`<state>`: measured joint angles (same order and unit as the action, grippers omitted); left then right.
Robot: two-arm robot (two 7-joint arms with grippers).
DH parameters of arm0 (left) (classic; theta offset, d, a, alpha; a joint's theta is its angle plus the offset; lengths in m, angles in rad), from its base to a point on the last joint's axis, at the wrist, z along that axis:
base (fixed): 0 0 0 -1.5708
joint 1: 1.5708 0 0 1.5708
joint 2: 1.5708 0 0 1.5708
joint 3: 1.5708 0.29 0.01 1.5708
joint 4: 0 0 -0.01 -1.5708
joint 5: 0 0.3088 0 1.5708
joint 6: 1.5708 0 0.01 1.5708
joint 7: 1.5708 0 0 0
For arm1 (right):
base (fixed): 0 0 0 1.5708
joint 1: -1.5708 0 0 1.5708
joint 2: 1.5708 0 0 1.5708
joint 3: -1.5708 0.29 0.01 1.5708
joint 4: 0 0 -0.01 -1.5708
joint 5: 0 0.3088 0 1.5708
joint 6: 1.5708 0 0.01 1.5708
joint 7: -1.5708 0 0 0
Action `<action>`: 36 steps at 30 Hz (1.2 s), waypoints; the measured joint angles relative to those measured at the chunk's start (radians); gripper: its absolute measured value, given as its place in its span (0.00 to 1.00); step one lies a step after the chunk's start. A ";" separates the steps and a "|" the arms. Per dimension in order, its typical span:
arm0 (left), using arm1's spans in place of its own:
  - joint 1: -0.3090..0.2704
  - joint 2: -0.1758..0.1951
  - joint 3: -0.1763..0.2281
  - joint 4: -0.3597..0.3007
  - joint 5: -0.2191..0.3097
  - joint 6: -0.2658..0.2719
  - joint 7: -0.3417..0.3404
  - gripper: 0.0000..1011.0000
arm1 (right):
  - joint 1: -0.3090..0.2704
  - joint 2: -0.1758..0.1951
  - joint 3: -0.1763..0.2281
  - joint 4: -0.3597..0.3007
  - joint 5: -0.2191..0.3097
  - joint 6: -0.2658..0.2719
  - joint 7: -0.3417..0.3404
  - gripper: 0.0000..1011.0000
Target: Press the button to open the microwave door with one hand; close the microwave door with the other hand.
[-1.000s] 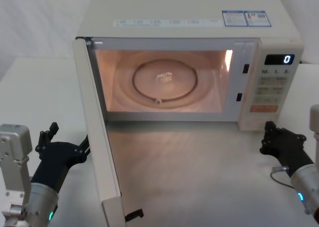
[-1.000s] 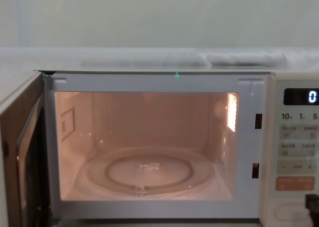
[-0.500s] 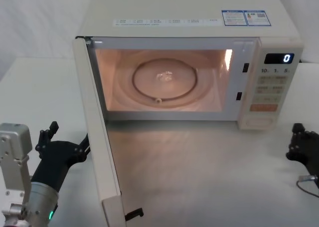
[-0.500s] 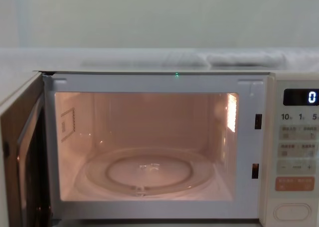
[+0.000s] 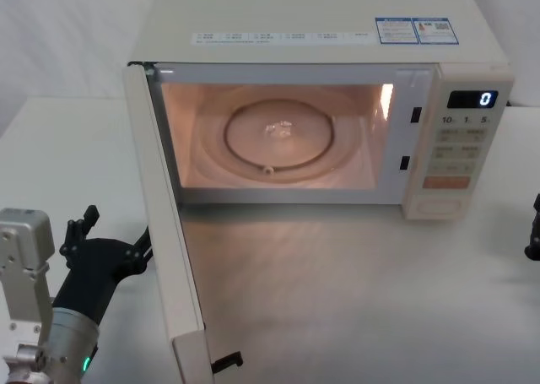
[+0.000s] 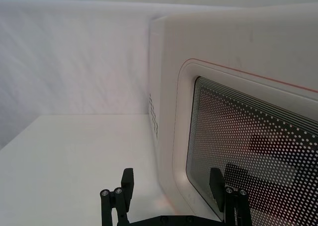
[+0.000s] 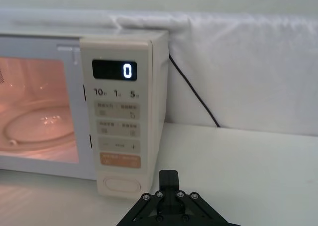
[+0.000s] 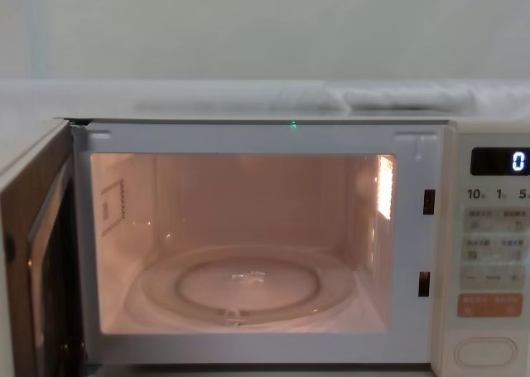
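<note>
Microwave door swung wide open, both claws off the oven.

Head view: the microwave door point(image 5: 164, 232) stands open toward the robot's left, cavity lit, with the glass turntable point(image 5: 278, 137) inside; the button point(image 5: 440, 206) sits at the foot of the keypad panel point(image 5: 460, 152). The left claw point(image 5: 108, 236) hovers low over the bench point(image 5: 354, 300), just beside the door's outer face, fingers spread and holding nothing; the right claw point(image 5: 534, 232) is at the right edge, well apart from the button.
Left wrist view: the spread fingers point(image 6: 127, 184) face the door's dotted window point(image 6: 258, 151).
Right wrist view: the button point(image 7: 119, 183) is untouched below the orange key point(image 7: 120, 160); the right claw's opening cannot be told.
Chest view: the display point(image 8: 499, 161) reads 0.
</note>
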<state>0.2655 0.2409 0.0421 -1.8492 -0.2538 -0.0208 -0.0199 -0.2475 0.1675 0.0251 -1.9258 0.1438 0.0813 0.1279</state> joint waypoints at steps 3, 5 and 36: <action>0.000 0.000 0.000 0.000 0.000 0.000 0.000 0.99 | -0.001 0.008 0.004 -0.006 0.005 -0.011 0.009 0.00; 0.000 0.000 0.000 0.000 0.000 0.000 0.000 0.99 | -0.001 0.012 0.005 -0.006 0.009 -0.016 0.013 0.00; 0.000 0.000 0.000 0.000 0.000 0.000 0.000 0.99 | 0.006 0.033 0.015 0.013 0.025 -0.029 0.032 0.41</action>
<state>0.2655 0.2410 0.0421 -1.8492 -0.2538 -0.0208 -0.0199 -0.2411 0.2000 0.0399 -1.9126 0.1688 0.0521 0.1602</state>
